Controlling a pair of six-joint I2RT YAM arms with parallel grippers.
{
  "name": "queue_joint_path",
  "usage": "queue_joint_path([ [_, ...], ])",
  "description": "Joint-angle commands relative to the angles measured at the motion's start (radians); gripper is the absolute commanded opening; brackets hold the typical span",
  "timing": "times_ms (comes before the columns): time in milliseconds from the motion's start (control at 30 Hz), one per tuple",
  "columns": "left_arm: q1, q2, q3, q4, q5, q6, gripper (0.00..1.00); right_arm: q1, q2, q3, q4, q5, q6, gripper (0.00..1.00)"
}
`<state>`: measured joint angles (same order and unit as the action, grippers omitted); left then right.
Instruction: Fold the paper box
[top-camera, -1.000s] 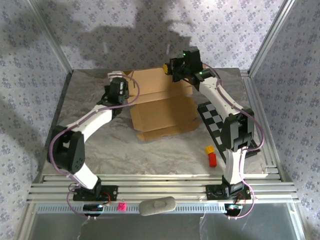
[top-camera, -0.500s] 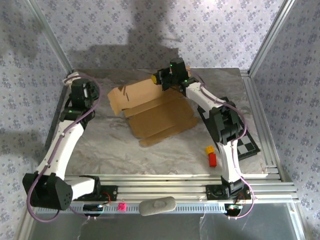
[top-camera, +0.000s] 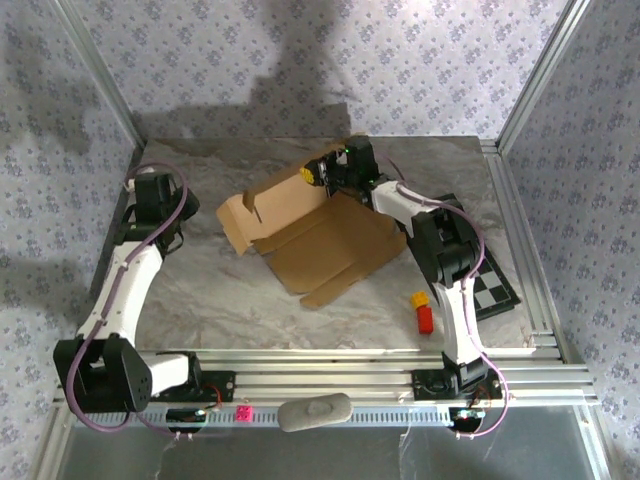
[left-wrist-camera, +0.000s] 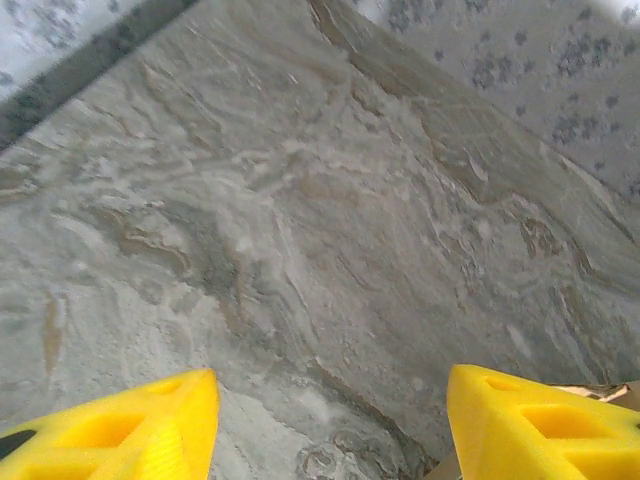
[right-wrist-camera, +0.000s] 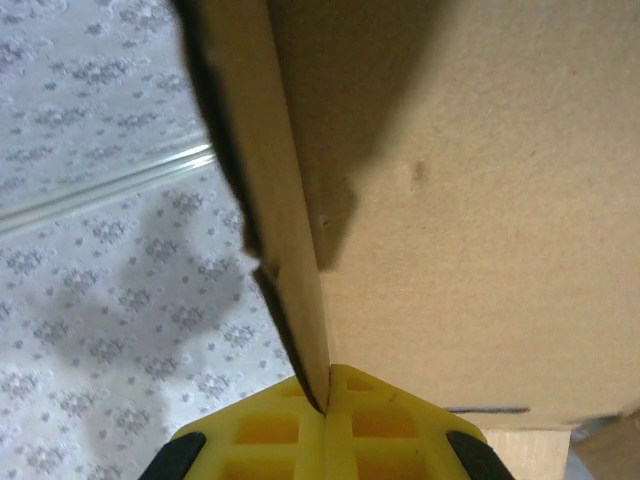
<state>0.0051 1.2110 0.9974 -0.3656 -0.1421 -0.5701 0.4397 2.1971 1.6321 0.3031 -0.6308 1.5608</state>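
The paper box (top-camera: 322, 243) lies opened out in the middle of the marble table (top-camera: 230, 300), brown and unmarked, with one side flap (top-camera: 240, 214) standing up on its left. My right gripper (top-camera: 320, 172) is at the box's far edge and is shut on a raised cardboard panel. In the right wrist view that panel's edge (right-wrist-camera: 285, 230) runs down into the shut yellow fingers (right-wrist-camera: 380, 430). My left gripper (top-camera: 155, 195) is off at the table's left side, well apart from the box. Its yellow fingers (left-wrist-camera: 130, 430) stand wide open over bare marble, with a sliver of cardboard (left-wrist-camera: 600, 390) at the lower right.
A black-and-white checkered board (top-camera: 490, 285) lies at the right, partly under the right arm. A yellow block (top-camera: 420, 298) and a red block (top-camera: 425, 319) sit near the front right. Aluminium frame rails (top-camera: 300, 375) run along the near edge, and patterned walls close in the table.
The left arm has swung away from the box to the table's left side. The right gripper has come left and nearer, still on the far panel, and the box has turned and shifted with it.
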Motion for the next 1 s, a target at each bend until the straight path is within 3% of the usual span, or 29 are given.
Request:
queue_joint_path([
  [0, 0.018, 0.026, -0.034, 0.066, 0.132, -0.006, 0.57, -0.028, -0.041, -0.077, 0.149, -0.078, -0.071, 0.0],
  [267, 0.019, 0.059, -0.098, 0.138, 0.262, 0.015, 0.51, -0.061, 0.005, -0.186, 0.502, -0.178, -0.015, 0.0],
  [467, 0.017, 0.057, -0.159, 0.255, 0.374, 0.057, 0.47, -0.089, -0.013, -0.27, 0.531, -0.212, -0.031, 0.0],
  [667, -0.024, 0.08, -0.236, 0.408, 0.487, 0.233, 0.33, -0.095, -0.012, -0.263, 0.543, -0.249, -0.034, 0.0],
  [967, -0.087, 0.194, -0.233, 0.451, 0.561, 0.344, 0.34, -0.094, 0.002, -0.234, 0.528, -0.239, -0.023, 0.0],
])
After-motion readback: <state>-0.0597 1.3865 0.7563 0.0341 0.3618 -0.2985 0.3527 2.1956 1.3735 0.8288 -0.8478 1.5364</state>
